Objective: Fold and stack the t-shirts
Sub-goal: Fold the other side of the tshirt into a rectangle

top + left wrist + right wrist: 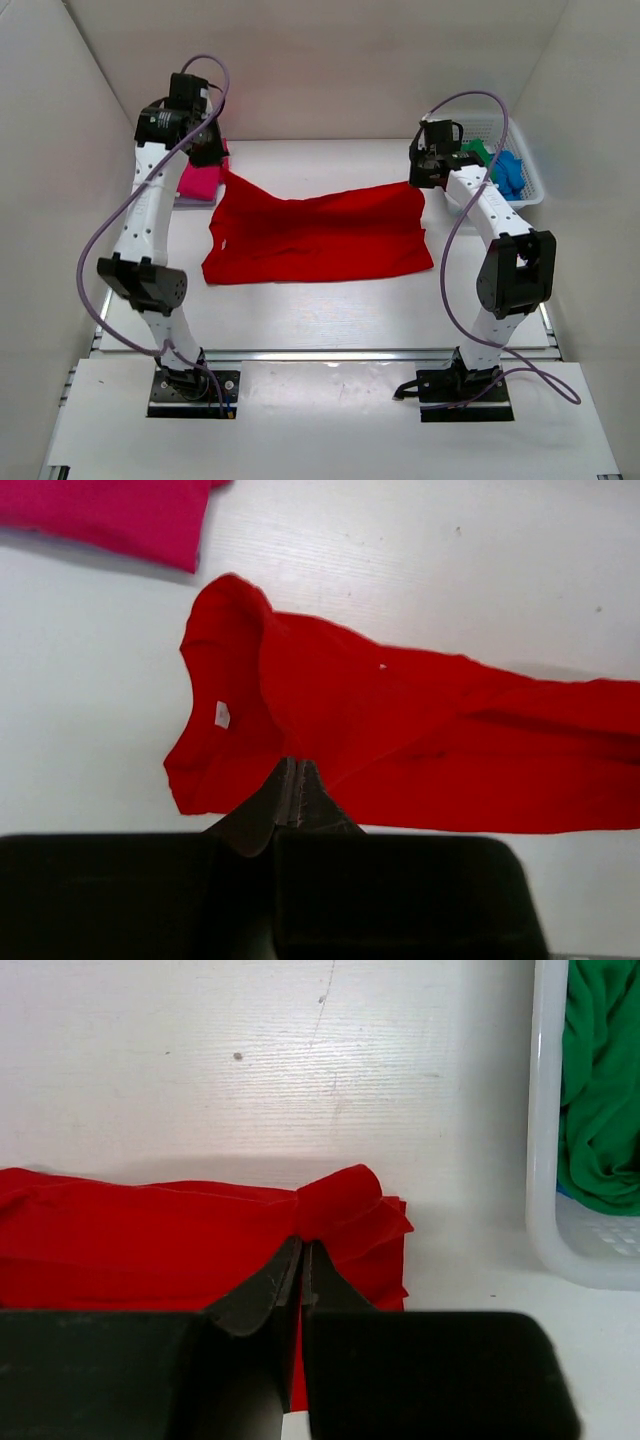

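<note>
A bright red t-shirt (320,238) hangs stretched between my two grippers, its lower half lying on the table. My left gripper (215,160) is shut on its far left corner, seen in the left wrist view (292,765) above the cloth (400,730). My right gripper (420,180) is shut on the far right corner, where the cloth bunches (340,1205) at my fingertips (302,1245). A folded magenta-pink t-shirt (198,182) lies behind the left gripper and shows in the left wrist view (110,515). Green (478,152) and blue (508,172) t-shirts lie in the basket.
A white mesh basket (530,190) stands at the far right, its rim close to my right gripper in the right wrist view (545,1160). White walls enclose the table on the left, back and right. A metal rail (330,355) runs along the near edge.
</note>
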You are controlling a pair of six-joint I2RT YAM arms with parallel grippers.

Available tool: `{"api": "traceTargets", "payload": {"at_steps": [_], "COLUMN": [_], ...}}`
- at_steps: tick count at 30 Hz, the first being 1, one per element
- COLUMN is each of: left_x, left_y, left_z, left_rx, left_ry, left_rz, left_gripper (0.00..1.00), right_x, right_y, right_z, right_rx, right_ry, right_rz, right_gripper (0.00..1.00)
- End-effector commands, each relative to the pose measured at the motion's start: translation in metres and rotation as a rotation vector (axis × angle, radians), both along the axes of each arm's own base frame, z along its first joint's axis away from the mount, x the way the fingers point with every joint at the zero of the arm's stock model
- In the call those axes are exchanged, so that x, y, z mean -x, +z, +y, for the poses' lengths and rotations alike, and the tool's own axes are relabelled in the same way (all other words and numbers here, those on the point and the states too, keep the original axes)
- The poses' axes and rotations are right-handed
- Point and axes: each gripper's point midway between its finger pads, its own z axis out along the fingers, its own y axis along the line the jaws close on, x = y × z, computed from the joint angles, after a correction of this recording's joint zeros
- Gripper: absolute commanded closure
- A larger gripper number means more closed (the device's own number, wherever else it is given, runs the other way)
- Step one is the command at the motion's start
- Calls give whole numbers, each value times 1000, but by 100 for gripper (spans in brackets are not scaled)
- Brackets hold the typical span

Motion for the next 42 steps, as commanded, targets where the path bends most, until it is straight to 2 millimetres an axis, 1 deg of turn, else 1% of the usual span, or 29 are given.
{"api": "traceTargets", "payload": {"at_steps": [1,2,3,4,5,6,7,8,9,10,11,12,14,17,18,22,24,26,29,30,31,32,33,34,35,37,39,40,42], "left_x": [38,44,48,50,49,42,44,37,32,27,22,18,11,0,-5,-25,-27,-28,-29,-29,-27,-27,-20,-17,-12,-6,4,7,14], "left_y": [13,4,-11,-13,-23,-17,-30,-34,-41,-44,-50,-54,-60,-58,-52,-28,-20,-7,-5,-6,-12,-11,-10,-13,-19,-30,-35,-47,-58], "left_z": [9,19,23,21,27,22,18,16,12,5,2,-2,-8,-7,-9,-5,-3,0,8,7,4,16,20,24,23,28,27,24,23], "left_rx": [-37,-6,57,108,139,183,200,201,206,226,244,269,324,357,354,364,378,394,386,393,402,397,395,390,382,369,355,356,354], "left_ry": [9,36,39,27,51,34,29,27,17,5,-6,-18,-21,-21,-39,-42,-43,-40,-31,-37,-44,-17,-8,-3,-6,0,-2,-4,-9], "left_rz": [-75,-116,-154,-185,-230,-286,-269,-279,-278,-275,-273,-282,-300,-342,-366,-453,-492,-548,-552,-549,-535,-544,-546,-540,-521,-494,-484,-459,-446], "left_gripper": [100,100,100,100,100,100,100,100,100,100,100,100,100,100,100,100,100,100,100,100,100,100,100,100,100,100,100,100,100], "right_x": [-11,-9,-7,-7,-6,-5,-5,-5,-10,-9,-8,-11,-11,-18,-22,-31,-33,-36,-38,-40,-37,-35,-31,-28,-27,-15,-9,-4,1], "right_y": [10,7,6,3,3,0,-1,-8,-2,-5,-8,-4,-9,-11,-6,8,13,20,15,10,9,6,2,-2,6,-9,-15,-20,-26], "right_z": [1,3,2,3,3,1,5,4,0,-3,4,1,0,-2,-7,-7,-6,-7,-5,-11,-8,-7,-9,-8,-6,-4,-4,-5,-4], "right_rx": [11,11,2,4,5,9,8,7,11,9,-10,-10,-16,-11,-13,-10,3,6,4,8,1,-1,3,1,-6,-12,-22,-28,-32], "right_ry": [32,34,32,41,50,48,59,60,51,50,76,76,75,79,74,75,81,76,81,68,78,81,81,79,80,90,90,93,97], "right_rz": [-66,-65,-65,-63,-71,-63,-66,-53,-80,-80,-83,-109,-115,-142,-168,-240,-282,-314,-305,-296,-299,-294,-291,-286,-307,-276,-268,-263,-259], "right_gripper": [100,100,100,99,100,100,100,99,100,100,100,100,100,100,100,100,100,100,100,100,100,100,100,100,99,100,100,100,100]}}
